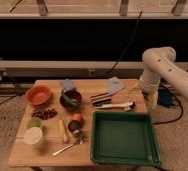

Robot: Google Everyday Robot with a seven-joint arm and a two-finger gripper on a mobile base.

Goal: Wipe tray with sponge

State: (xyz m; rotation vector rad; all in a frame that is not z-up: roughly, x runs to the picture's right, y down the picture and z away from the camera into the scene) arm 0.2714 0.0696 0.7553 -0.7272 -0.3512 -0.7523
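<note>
The dark green tray lies on the front right part of the wooden table, and nothing is in it. The small blue-grey sponge sits near the table's back edge, behind a dark bowl and well left of the tray. My white arm bends down at the table's far right corner. Its gripper hangs there just behind the tray's far right corner, open and holding nothing, far from the sponge.
On the table's left stand an orange bowl, a dark bowl with greens, dark berries, a white cup and a spoon. A pale blue pointed piece and a white-handled tool lie behind the tray.
</note>
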